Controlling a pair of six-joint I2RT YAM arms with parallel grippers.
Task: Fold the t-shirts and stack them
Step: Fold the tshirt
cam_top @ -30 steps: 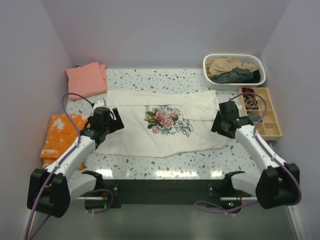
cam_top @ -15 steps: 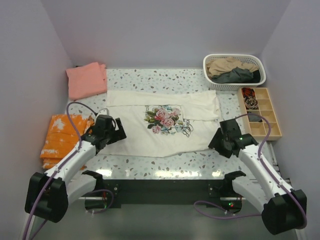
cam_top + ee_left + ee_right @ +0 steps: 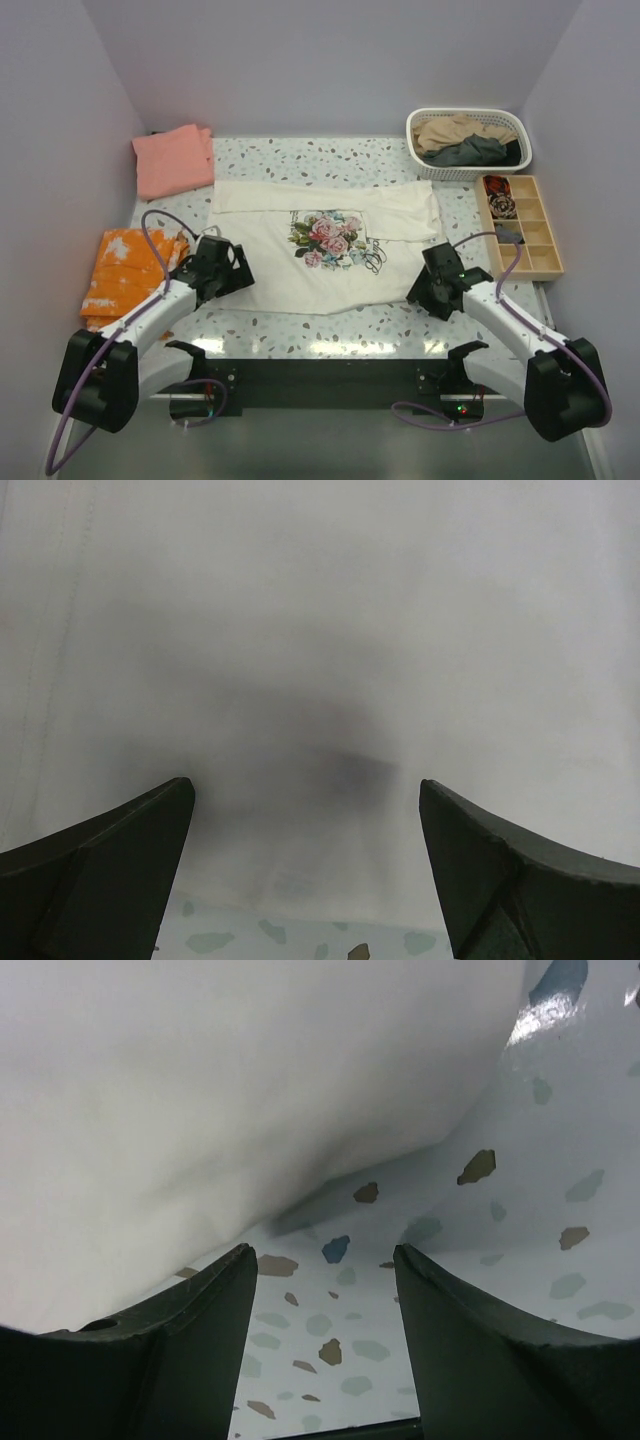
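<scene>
A cream t-shirt (image 3: 330, 245) with a pink-rose print and black script lies flat mid-table. My left gripper (image 3: 237, 275) is open and low over its near left corner; the left wrist view shows cream cloth (image 3: 330, 630) between the spread fingers and the hem at the bottom of the view. My right gripper (image 3: 420, 292) is open and low at the near right corner; the right wrist view shows the shirt's edge (image 3: 200, 1100) slightly raised over speckled table. A folded salmon-pink t-shirt (image 3: 174, 159) lies at the back left. Tan (image 3: 455, 130) and dark grey (image 3: 470, 151) t-shirts sit in the basket.
A white laundry basket (image 3: 468, 117) stands at the back right. A wooden compartment tray (image 3: 535, 258) sits along the right edge. An orange-and-white cloth (image 3: 125, 273) lies at the left, next to my left arm. Purple walls close in on three sides.
Both grippers have moved toward the near edge of the table, down to the near corners of the cream t-shirt. The shirt has not visibly moved.
</scene>
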